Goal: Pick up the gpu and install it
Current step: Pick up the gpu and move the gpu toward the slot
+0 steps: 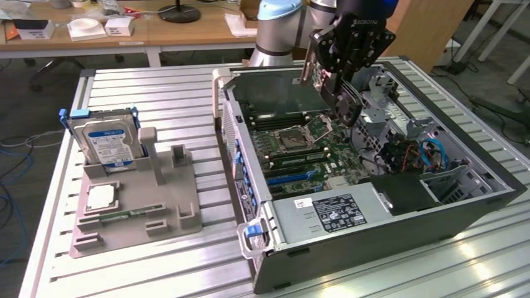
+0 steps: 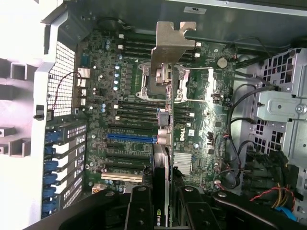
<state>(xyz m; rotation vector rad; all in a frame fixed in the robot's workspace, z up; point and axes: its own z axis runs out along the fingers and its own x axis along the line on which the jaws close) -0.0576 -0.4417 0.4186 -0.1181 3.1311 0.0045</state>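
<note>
I am holding the gpu [image 2: 162, 172] clamped in my pincer [image 2: 160, 203] above the motherboard [image 2: 115, 96]; its long axis seems to be lying crosswise to the blue slot [image 2: 132, 137] beneath it.

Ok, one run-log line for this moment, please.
gripper: shut on gpu | gpu: held edge-on over motherboard, not seated | case: open, on table

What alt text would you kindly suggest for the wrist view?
The claw holds a graphics card edge-on above the motherboard inside an open computer case, its silver bracket farthest from the camera.
</note>
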